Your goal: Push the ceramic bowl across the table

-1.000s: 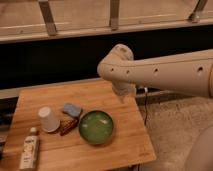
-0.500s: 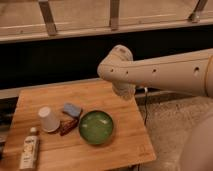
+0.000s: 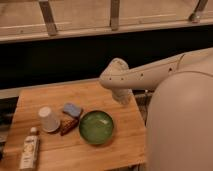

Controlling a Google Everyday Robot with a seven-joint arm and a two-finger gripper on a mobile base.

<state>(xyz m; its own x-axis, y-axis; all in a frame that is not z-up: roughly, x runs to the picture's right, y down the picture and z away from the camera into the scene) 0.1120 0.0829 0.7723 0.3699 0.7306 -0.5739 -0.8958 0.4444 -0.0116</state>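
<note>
The cream arm (image 3: 160,75) reaches in from the right, bends at a rounded joint and points the gripper (image 3: 124,96) down over the table (image 3: 55,97) near its right edge. Open or closed, I can't tell. The ceramic bowl (image 3: 96,127) sits front-centre, apart from the gripper, right of a white cup (image 3: 49,119).

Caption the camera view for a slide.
Gripper poised over the table's far right corner, beyond the green ceramic bowl; white cup and bottle sit further left.
</note>
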